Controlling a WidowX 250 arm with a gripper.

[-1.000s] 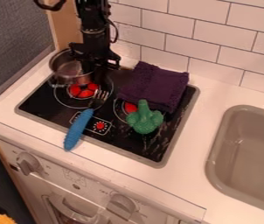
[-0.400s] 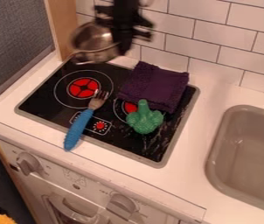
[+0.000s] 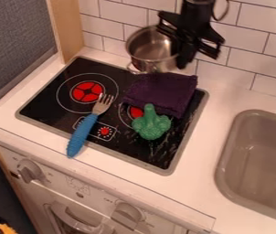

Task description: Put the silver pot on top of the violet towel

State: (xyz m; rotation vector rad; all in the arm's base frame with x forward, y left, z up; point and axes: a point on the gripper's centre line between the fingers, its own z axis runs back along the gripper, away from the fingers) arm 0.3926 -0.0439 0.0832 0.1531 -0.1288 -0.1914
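The black gripper [image 3: 180, 59] hangs at the upper middle of the camera view, shut on the right side of the silver pot [image 3: 151, 51]. The pot is upright and held up in front of the tiles, its lower edge overlapping the towel's back edge in the view. Folded on the back right of the stove lies the violet towel [image 3: 161, 93]. Whether pot and towel touch, I cannot tell.
On the stove [image 3: 54, 100], a green broccoli toy [image 3: 151, 124] stands just in front of the towel. A blue-handled fork [image 3: 84, 133] lies to its left. The sink [image 3: 259, 160] is at the right, and the tiled wall [image 3: 226, 68] runs behind.
The gripper has lifted the silver pot off the back left burner and carried it right, to the towel's back edge in the view. Towel, fork and broccoli have stayed in place.
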